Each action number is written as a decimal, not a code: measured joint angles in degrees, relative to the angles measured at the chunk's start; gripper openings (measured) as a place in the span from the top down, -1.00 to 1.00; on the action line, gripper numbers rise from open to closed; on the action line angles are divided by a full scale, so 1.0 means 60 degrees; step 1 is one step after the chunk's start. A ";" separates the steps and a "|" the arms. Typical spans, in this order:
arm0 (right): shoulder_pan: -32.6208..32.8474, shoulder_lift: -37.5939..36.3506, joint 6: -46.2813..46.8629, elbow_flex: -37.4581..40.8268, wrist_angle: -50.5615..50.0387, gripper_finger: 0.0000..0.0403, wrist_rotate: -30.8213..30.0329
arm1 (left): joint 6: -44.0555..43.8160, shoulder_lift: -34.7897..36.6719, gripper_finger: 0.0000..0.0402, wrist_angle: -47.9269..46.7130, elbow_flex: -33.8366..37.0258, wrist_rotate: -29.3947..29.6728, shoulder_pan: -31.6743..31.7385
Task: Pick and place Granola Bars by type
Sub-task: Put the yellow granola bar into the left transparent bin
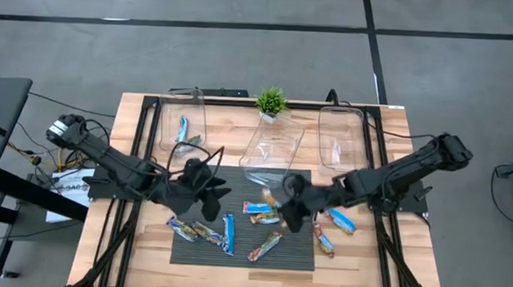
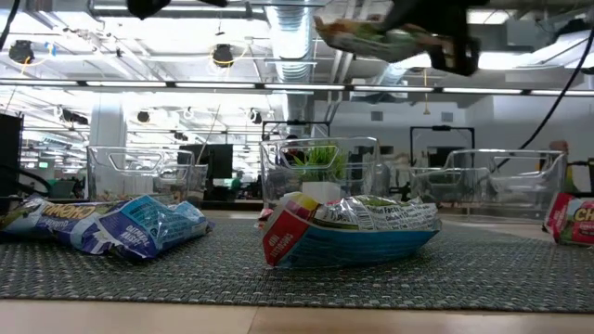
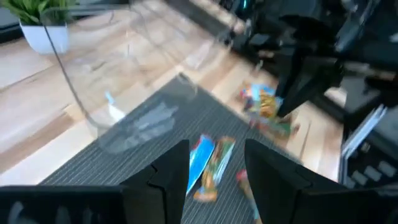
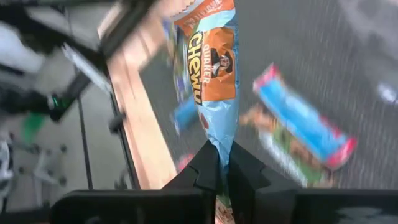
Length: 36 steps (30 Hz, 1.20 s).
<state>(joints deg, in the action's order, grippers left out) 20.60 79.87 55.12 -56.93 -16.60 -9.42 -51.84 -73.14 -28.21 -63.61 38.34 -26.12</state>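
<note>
Right now we see the right gripper (image 4: 222, 163) with jaws clamped on an orange Quaker Chewy bar (image 4: 213, 68), lifted above the dark mat (image 1: 200, 249). Left gripper (image 3: 214, 165) hovers over the mat's left side, jaws apart, holding nothing. Other granola bars (image 1: 264, 246) lie loose on the mat.

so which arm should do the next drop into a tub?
Right, likely. Its hand is shut on an orange-and-blue foil-wrapped granola bar, lifted off the dark ribbed mat. The left hand is open, holding nothing, above the mat.
</note>
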 joint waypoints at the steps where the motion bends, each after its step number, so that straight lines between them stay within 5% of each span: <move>1: -0.0149 -0.0066 -0.0101 0.0000 0.0161 0.95 -0.0014 | 0.0064 0.0000 0.28 0.0265 0.0000 -0.0005 0.0171; 8: -0.1043 -0.0183 -0.0758 0.0000 0.1807 0.97 -0.0008 | 0.0814 -0.0004 0.22 0.1978 0.0000 -0.0692 0.1422; 21: -0.2074 -0.0180 -0.1447 0.0000 0.3363 0.98 0.0366 | 0.0462 -0.0011 -0.31 0.2861 0.0000 -0.1776 0.2697; 36: -0.2883 -0.0173 -0.1954 -0.0107 0.4290 0.98 0.1278 | 0.1344 -0.0945 -0.15 0.5462 0.0007 -0.2830 0.3267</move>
<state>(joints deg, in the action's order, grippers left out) 3.30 78.83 43.40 -57.57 9.14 -1.76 -43.77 -78.81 4.56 -63.57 21.35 -6.52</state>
